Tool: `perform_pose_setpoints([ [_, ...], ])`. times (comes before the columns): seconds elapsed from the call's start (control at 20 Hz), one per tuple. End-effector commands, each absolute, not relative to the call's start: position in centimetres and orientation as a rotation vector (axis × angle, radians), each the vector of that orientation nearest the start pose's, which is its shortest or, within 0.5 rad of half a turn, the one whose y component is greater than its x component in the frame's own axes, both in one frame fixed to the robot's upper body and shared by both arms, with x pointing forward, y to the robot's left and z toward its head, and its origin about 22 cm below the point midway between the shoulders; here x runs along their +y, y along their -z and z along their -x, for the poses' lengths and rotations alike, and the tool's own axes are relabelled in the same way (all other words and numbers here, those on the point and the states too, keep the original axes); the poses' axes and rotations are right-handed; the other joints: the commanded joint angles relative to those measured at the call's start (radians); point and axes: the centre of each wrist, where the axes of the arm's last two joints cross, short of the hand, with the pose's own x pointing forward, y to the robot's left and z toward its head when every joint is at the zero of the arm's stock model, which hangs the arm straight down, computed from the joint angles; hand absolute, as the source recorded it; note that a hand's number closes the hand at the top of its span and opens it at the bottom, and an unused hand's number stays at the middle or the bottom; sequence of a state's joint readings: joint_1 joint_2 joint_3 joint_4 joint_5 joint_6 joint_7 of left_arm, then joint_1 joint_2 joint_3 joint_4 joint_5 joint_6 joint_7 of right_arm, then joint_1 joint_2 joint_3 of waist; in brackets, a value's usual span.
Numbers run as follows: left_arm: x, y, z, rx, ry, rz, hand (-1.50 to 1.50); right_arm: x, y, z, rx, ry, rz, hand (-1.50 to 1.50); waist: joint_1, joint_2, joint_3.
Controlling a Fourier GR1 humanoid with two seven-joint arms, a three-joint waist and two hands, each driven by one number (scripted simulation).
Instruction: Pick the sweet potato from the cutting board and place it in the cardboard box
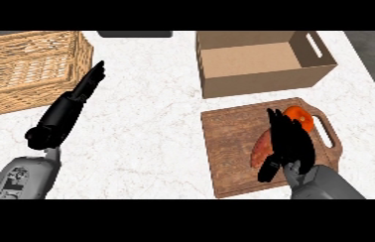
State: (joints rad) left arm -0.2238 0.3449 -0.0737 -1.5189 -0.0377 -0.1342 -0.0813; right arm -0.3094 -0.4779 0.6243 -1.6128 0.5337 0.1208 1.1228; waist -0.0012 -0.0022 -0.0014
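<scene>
Here right hand [293,146] fingers [279,123] straight, holding nothing; sweet potato [260,151] on cutting board [228,134], just beside fingers' left edge.

Your right hand [291,143] reached forward, fingers straight; your left hand [70,104] pointed ahead, fingers straight too.

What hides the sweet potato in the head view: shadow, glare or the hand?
Head view: the right hand hides most of the sweet potato, so only its left edge shows; the black hand reads poorly against the dark cutting board. Head view: even light, no glare on the counter; the cardboard box has a front wall darker than its floor.
</scene>
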Motion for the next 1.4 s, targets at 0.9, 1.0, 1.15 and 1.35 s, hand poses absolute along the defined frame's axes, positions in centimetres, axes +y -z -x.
perform_pose_setpoints([
  [0.9, 26.0, -6.5, -30.0, -1.757, 0.566, -0.065, 0.00, -11.3, -5.4, -23.7, -1.311, -1.535, 0.750, 1.50, 0.056, 0.004, 0.004],
  [1.0, 24.9, -6.3, -30.1, -1.767, 0.589, -0.012, 0.00, -8.2, -6.1, -21.5, -1.514, -1.739, 0.519, 1.50, 0.119, 0.015, 0.006],
  [1.15, 24.0, -6.2, -30.3, -1.772, 0.600, 0.013, 0.00, -6.0, -8.2, -19.4, -1.800, -1.936, 0.232, 1.50, 0.119, 0.016, 0.006],
  [1.35, 25.3, -6.4, -30.1, -1.774, 0.561, -0.050, 0.00, -8.3, -10.9, -19.6, -2.099, -2.029, 0.078, 1.50, 0.041, 0.005, 0.005],
])
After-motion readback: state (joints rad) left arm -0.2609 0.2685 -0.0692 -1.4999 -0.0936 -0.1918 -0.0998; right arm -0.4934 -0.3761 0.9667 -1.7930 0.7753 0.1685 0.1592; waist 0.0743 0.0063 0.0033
